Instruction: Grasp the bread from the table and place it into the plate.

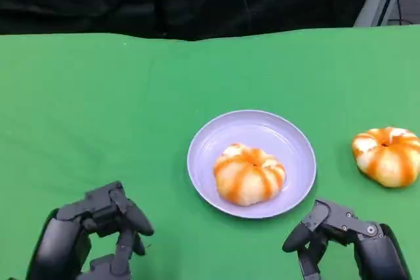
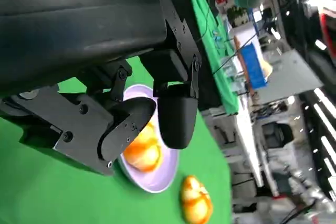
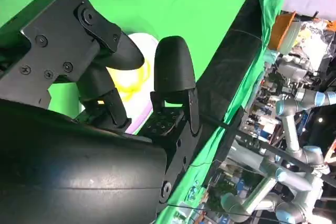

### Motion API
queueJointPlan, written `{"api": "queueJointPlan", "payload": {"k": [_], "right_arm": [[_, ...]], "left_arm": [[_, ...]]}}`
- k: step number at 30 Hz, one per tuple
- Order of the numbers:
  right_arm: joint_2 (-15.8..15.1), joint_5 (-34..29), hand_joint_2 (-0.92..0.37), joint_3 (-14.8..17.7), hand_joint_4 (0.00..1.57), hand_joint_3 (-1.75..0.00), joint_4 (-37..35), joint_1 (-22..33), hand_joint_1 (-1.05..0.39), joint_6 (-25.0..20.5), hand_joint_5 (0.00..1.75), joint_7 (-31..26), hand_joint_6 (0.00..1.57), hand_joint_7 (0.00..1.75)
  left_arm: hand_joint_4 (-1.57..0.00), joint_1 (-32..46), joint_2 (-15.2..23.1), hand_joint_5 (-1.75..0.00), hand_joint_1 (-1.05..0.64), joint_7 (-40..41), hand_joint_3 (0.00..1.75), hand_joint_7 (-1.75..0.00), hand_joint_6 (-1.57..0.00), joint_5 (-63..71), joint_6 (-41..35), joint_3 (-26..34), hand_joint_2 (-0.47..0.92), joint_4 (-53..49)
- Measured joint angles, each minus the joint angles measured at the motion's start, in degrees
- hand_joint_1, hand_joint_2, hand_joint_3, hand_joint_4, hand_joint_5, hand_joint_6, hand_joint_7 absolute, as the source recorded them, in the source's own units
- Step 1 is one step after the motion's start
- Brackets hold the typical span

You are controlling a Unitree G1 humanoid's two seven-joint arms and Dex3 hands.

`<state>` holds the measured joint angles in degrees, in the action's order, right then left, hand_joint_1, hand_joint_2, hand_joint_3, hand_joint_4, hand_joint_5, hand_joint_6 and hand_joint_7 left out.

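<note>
Bread (image 1: 249,174) lies in plate (image 1: 210,142); second bread (image 1: 387,155) lies right of plate. Both hands, left (image 1: 98,231) and right (image 1: 335,231), empty, fingers nearly closed. Next: right hand reaches second bread.

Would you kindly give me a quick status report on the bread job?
Left hand and right hand nearly closed, low, holding nothing. One bread on the plate; second bread on the table, right of plate. Path unobstructed.
</note>
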<state>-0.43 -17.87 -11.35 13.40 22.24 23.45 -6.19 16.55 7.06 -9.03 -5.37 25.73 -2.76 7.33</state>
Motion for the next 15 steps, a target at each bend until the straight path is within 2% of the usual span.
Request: {"api": "queueJointPlan", "payload": {"k": [15], "right_arm": [[-0.83, 0.11, -0.31, 0.67, 0.85, -1.32, -0.47, 0.18, -0.04, 1.65, 1.63, 0.17, 0.84, 1.29]], "left_arm": [[-0.85, 0.23, -0.58, -1.75, -0.05, -1.92, 1.44, -1.61, -0.79, 0.24, 2.72, 0.41, 0.34, -2.93]]}}
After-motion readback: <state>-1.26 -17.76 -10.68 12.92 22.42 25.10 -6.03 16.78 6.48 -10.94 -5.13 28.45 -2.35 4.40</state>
